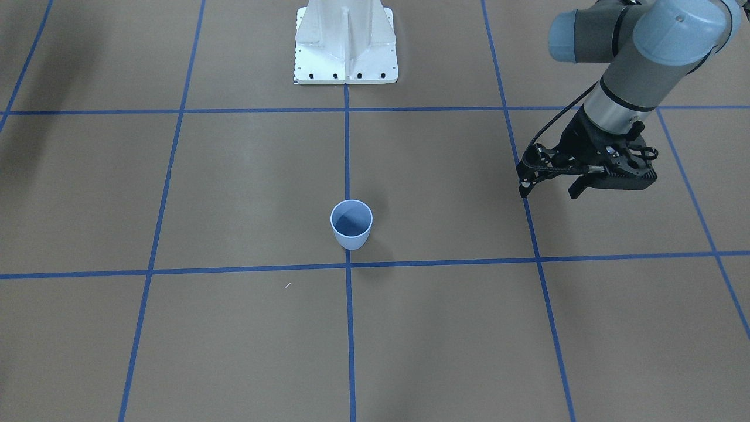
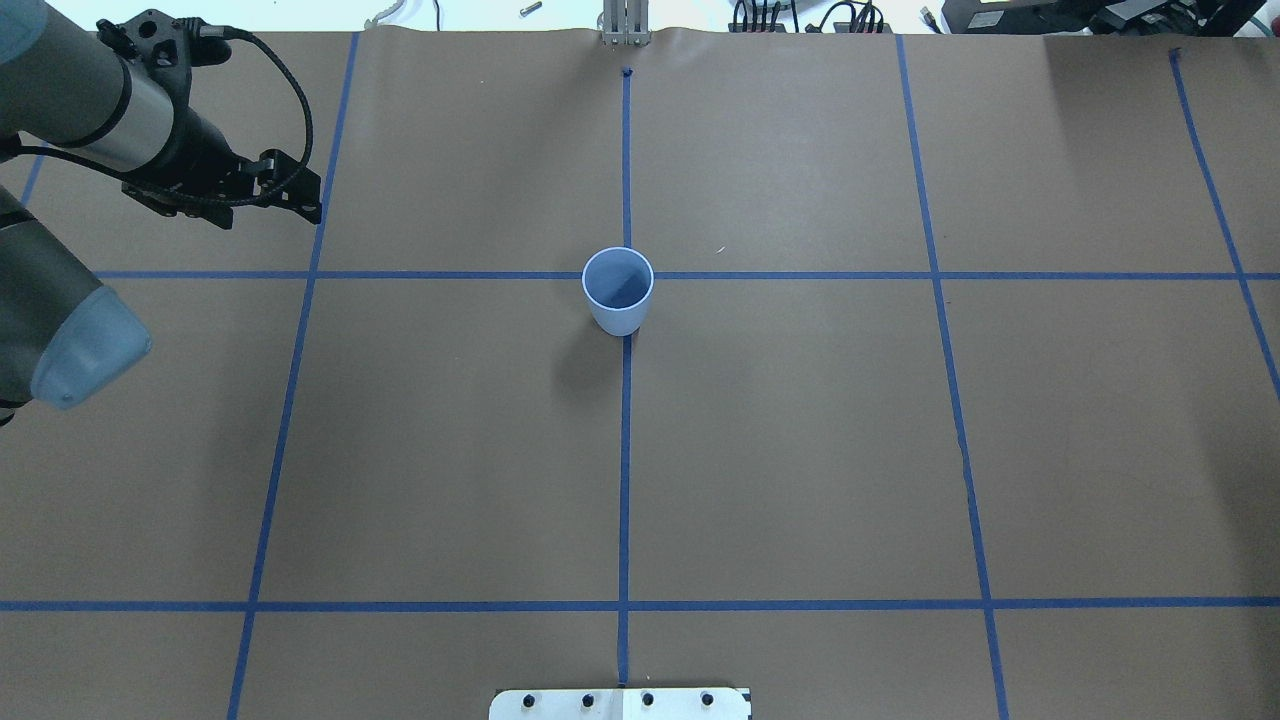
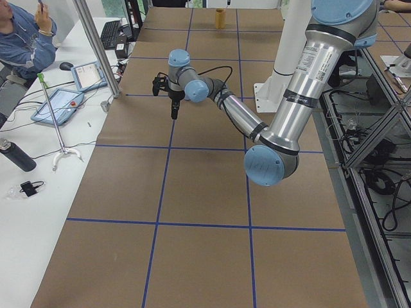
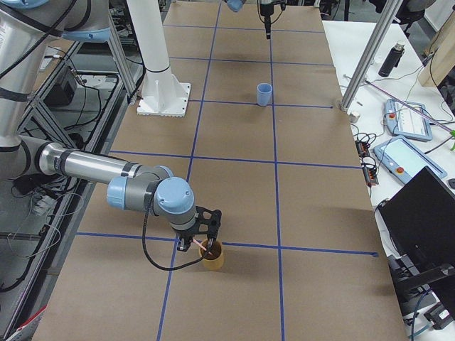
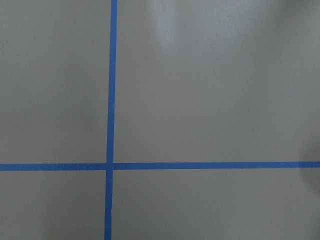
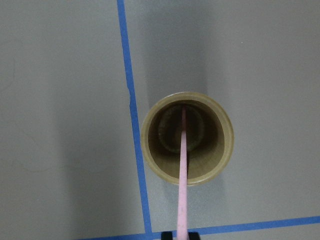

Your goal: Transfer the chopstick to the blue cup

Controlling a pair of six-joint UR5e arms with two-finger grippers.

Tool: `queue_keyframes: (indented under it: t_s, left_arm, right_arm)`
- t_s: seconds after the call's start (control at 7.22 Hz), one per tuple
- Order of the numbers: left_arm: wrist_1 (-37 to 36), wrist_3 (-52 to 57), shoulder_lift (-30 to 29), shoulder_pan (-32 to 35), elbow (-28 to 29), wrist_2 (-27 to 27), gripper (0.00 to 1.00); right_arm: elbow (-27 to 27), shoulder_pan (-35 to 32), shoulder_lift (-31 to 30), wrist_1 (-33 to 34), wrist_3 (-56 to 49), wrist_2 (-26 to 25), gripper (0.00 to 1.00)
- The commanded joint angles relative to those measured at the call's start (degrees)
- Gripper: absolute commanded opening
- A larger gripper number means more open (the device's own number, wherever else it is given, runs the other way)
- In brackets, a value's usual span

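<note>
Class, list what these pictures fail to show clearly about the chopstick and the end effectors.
chopstick: upper end cut off by right wrist view's bottom edge.
right end effector: too small in exterior right view to judge its grip.
left end effector: outside the left wrist view's frame.

Pink chopstick (image 6: 182, 170) cut off at wrist view's bottom edge, right pincer (image 4: 200, 242) too small to judge grip
</note>
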State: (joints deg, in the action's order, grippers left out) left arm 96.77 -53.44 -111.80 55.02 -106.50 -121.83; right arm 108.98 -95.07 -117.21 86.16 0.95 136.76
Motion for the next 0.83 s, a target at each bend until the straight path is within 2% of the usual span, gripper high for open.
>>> queue_keyframes:
  t_s: [0.0, 0.69]
  left_arm:
    - [0.0, 0.0, 0.0, 0.0, 0.15, 0.01, 0.98]
    - [0.09, 0.0, -0.08, -0.18, 0.59, 0.1, 0.98]
  right_arm:
    - [1.05, -2.3, 0.4, 0.06, -0.07, -0.01, 0.0]
    - [3.77, -6.79, 1.37, 0.67, -0.68, 0.08, 0.0]
